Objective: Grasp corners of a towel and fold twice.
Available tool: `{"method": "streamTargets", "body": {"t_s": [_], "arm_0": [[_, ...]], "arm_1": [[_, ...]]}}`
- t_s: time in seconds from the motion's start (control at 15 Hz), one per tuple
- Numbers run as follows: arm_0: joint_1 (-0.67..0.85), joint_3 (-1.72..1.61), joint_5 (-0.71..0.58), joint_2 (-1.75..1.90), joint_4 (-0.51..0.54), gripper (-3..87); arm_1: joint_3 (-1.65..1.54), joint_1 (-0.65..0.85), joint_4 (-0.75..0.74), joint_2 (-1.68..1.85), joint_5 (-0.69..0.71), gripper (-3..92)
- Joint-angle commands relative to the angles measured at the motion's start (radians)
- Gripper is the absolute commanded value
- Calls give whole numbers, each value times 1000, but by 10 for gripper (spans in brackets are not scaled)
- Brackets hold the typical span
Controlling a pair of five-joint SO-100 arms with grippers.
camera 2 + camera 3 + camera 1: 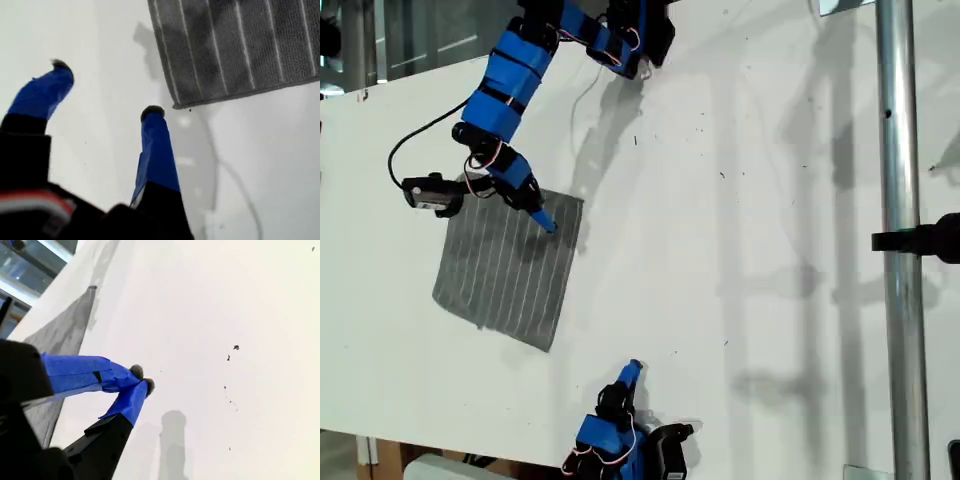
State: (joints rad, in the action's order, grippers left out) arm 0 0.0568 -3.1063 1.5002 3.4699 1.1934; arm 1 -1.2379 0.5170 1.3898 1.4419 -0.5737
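The grey striped towel (505,285) lies flat and unfolded on the white table (770,200), at the exterior view's left. My first gripper (535,212) reaches down from the exterior view's top and hovers at the towel's upper edge. In the first wrist view my first gripper (106,88) is open and empty, with a corner (176,104) of the towel (240,45) just beyond its fingertips. My second gripper (632,372) sits near the exterior view's bottom edge, apart from the towel. It is shut on nothing (142,378), with the towel (65,335) off to one side.
A vertical metal pole (892,200) with a black clamp (920,240) stands at the exterior view's right. A black cable (410,140) loops beside the first arm. The table's front edge runs along the exterior view's bottom left.
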Motion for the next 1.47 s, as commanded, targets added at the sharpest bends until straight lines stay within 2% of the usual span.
{"method": "streamTargets", "body": {"t_s": [0.0,0.4,0.67,1.07,1.4], "arm_0": [[-5,-14,8,8,-14,-29],[-9,-14,15,8,-12,-29],[-6,-14,18,8,-8,-29],[0,-14,18,8,-5,-29],[3,-14,23,8,3,-29]], "arm_1": [[-6,51,-15,-25,92,387],[-81,91,-189,-270,150,342],[-69,114,-236,-354,150,333],[87,95,-129,-342,155,334],[91,127,-170,-414,158,335]]}}
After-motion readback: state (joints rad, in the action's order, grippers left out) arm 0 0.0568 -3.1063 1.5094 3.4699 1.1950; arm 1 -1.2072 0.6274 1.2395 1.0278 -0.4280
